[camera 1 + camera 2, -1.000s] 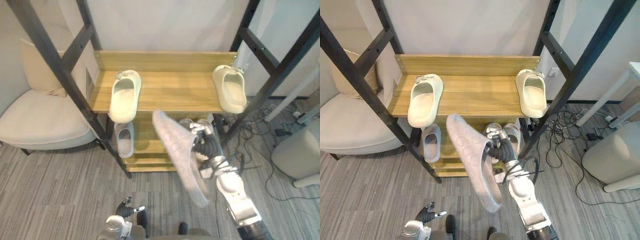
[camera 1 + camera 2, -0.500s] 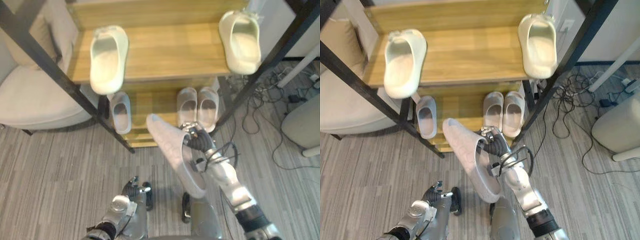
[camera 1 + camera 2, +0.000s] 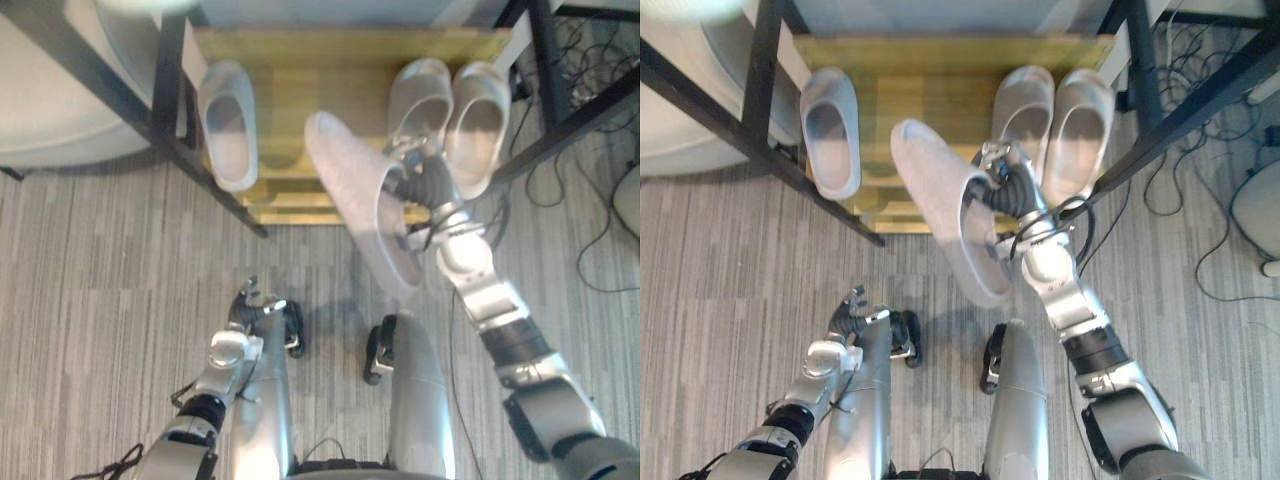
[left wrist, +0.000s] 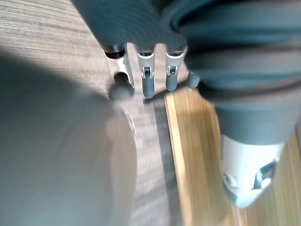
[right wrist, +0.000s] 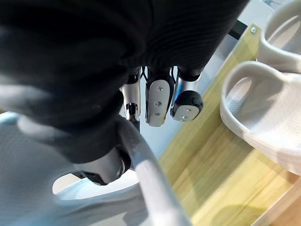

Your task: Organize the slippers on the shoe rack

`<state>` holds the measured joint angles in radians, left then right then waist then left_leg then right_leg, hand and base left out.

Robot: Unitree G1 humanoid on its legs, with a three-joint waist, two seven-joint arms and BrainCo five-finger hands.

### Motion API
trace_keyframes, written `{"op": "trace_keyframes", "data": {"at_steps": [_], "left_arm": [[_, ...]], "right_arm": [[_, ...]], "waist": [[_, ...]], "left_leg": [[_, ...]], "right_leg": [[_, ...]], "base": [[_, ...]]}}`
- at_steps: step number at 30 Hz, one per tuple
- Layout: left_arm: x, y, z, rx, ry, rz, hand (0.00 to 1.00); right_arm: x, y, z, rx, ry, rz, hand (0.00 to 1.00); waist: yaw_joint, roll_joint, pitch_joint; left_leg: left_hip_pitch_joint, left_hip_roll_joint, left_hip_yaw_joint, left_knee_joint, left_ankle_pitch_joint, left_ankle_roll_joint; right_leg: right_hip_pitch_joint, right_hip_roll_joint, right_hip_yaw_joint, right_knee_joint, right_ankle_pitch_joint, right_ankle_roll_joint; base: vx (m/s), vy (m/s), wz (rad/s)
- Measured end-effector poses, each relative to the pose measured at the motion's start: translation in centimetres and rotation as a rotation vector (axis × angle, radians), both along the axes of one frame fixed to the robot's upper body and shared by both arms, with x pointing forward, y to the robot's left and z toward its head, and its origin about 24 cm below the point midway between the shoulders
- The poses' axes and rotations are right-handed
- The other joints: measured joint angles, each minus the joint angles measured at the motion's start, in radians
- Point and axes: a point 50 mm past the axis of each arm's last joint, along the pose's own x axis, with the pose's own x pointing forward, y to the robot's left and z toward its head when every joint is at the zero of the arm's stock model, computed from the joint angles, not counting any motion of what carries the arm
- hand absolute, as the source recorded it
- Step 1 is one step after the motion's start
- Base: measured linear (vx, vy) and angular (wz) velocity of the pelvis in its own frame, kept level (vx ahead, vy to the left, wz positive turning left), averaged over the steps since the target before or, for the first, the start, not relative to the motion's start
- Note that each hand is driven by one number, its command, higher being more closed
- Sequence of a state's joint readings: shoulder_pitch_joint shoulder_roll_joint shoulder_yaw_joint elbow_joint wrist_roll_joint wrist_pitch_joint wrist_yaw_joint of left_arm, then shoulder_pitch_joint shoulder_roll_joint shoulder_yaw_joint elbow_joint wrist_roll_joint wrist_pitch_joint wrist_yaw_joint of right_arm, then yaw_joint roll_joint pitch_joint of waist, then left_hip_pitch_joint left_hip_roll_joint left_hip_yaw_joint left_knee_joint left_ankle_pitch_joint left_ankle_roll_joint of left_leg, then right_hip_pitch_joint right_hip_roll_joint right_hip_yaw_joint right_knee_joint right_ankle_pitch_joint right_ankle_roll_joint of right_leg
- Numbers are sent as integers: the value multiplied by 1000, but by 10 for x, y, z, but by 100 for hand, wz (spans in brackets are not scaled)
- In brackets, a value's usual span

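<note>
My right hand (image 3: pixel 424 186) is shut on the rim of a pale grey slipper (image 3: pixel 358 205), which it holds tilted, toe towards the rack's low wooden shelf (image 3: pixel 300 70). In the right wrist view its fingers (image 5: pixel 157 101) curl over that slipper's edge (image 5: pixel 146 188). On the shelf a single grey slipper (image 3: pixel 228 125) lies at the left and a pale pair (image 3: pixel 420 98) (image 3: pixel 480 120) at the right, just behind the hand. My left hand (image 3: pixel 253 306) hangs low at the lower left, fingers (image 4: pixel 146 84) relaxed and holding nothing.
Black slanted frame bars (image 3: pixel 165 95) (image 3: pixel 572 108) flank the shelf on both sides. A cream cushioned chair (image 3: pixel 60 110) stands at the upper left. Loose cables (image 3: pixel 600 225) lie on the grey striped floor (image 3: pixel 110 270) to the right.
The camera has tilted down, so the top shelf and its two cream slippers have left the view. My right hand has carried the grey slipper closer to the low shelf.
</note>
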<state>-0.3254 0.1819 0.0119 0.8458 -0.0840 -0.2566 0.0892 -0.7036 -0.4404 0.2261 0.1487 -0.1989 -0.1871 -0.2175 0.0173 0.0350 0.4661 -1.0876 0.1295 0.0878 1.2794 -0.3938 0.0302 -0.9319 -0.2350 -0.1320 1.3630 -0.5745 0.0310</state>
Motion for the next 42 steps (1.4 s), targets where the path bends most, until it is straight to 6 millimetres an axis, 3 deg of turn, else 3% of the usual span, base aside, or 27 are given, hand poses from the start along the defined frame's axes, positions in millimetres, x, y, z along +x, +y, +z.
{"op": "trace_keyframes", "data": {"at_steps": [2,8,13,17,31,32,42], "left_arm": [[5,1,11,-21,-53,15,0],[9,0,23,-80,-119,60,0],[11,-5,25,-118,-137,84,0],[12,-12,25,-138,-140,83,0],[12,-27,19,-191,-115,108,0],[12,-27,19,-195,-113,109,0],[13,-30,18,-195,-104,103,0]], "right_arm": [[0,-1,19,34,-65,-17,100],[4,-6,60,94,-194,-109,100],[18,-14,82,139,-209,-225,100],[31,-28,87,217,-167,-308,100],[63,-40,90,275,0,-437,100],[63,-40,92,284,-1,-437,0],[68,-45,93,354,44,-458,0]], "waist": [[20,0,0],[44,-2,0],[57,-2,0],[66,-3,-8],[96,-9,-72],[98,-9,-73],[100,-9,-90]], "left_leg": [[-57,6,7,25,-3,-7],[-123,17,12,34,14,-6],[-136,14,11,36,13,-6],[-148,-1,3,36,14,-6],[-201,-36,-42,37,25,-19],[-202,-37,-42,37,25,-19],[-218,-47,-41,26,32,-22]], "right_leg": [[-59,-13,3,38,-17,2],[-116,-27,-11,57,-23,-2],[-119,-33,-21,55,-30,10],[-119,-48,-32,61,-40,3],[-123,-78,-86,65,-62,-11],[-123,-79,-86,65,-63,-11],[-143,-87,-86,65,-63,-11]], "base": [[-45,2,12],[24,-30,12],[68,-13,6],[14,-12,12],[15,-19,12],[13,-22,4],[7,-19,3]]}}
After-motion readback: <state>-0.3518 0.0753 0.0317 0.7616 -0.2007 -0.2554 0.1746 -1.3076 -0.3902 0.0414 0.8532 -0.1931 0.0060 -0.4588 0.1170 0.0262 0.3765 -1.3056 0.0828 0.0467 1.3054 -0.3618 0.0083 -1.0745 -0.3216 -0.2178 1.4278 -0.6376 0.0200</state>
